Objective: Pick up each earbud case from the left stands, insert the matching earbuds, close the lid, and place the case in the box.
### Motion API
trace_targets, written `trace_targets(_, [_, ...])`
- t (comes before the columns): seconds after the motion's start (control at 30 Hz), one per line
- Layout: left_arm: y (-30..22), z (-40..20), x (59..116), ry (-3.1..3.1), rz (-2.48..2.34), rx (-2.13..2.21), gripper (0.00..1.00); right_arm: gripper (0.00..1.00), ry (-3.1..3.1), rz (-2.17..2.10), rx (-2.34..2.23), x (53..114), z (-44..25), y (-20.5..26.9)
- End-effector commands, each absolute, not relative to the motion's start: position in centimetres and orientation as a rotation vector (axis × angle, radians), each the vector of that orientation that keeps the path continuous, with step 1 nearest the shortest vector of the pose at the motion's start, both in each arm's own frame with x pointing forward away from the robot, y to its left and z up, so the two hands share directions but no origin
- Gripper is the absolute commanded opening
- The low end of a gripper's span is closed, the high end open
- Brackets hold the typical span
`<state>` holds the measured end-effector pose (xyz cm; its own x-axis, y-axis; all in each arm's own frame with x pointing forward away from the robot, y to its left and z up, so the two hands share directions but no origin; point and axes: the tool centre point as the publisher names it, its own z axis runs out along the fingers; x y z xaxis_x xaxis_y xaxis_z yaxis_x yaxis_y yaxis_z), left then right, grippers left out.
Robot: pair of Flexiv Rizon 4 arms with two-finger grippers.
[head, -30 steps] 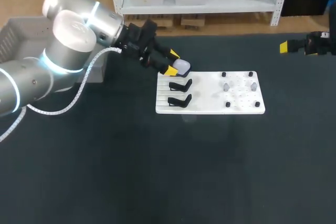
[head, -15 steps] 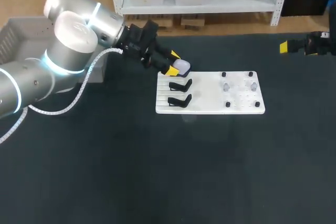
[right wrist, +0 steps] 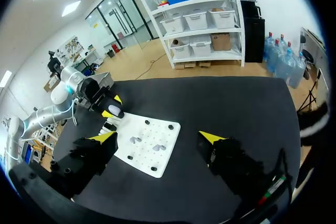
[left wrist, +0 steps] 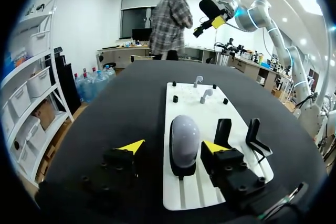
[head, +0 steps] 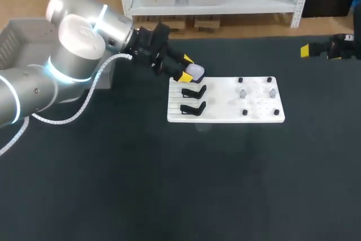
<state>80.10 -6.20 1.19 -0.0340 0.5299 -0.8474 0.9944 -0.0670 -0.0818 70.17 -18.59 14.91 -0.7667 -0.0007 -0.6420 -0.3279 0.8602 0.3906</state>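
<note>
While its two yellow-tipped fingers stand apart on either side of the earbud case (left wrist: 184,141), the left gripper (left wrist: 173,148) is not clamped on it: one finger sits just beside the case, and the other has a clear gap to it. The case is white and rounded, its lid down, and it rests on a black stand (left wrist: 182,170) at the far left corner of a white board (head: 225,101). Just near of it on the board's left side are two empty stands (head: 193,91), one behind the other. On the board's right side two small pale earbuds (head: 243,92) stand side by side among four black pegs (head: 240,80). The board lies on the black bench (head: 169,184), a little right of its middle. The left arm (head: 73,55) comes in from the left, and behind it at the far left is a grey box (head: 11,40), partly hidden. The right gripper (right wrist: 157,137) hangs at the far right edge of the bench, well apart from the board, with its fingers spread wide and nothing between them.
</note>
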Motion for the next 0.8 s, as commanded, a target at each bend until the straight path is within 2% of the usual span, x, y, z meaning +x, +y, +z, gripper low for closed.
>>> trace_targets(0.03, [-6.05, 1.1, 79.41, 1.617, -0.992, 1.638, 0.64, 1.0, 2.372, 0.648, -0.237, 70.14, 14.94, -18.6])
trace_targets(0.73, [-6.1, 0.96, 79.41, 1.61, -0.994, 1.635, 0.55, 1.0, 2.372, 0.648, -0.237, 70.14, 14.94, -18.6])
trace_targets(0.8, [-6.13, 0.97, 79.41, 1.609, -0.994, 1.635, 0.51, 1.0, 2.372, 0.648, -0.237, 70.14, 14.94, -18.6])
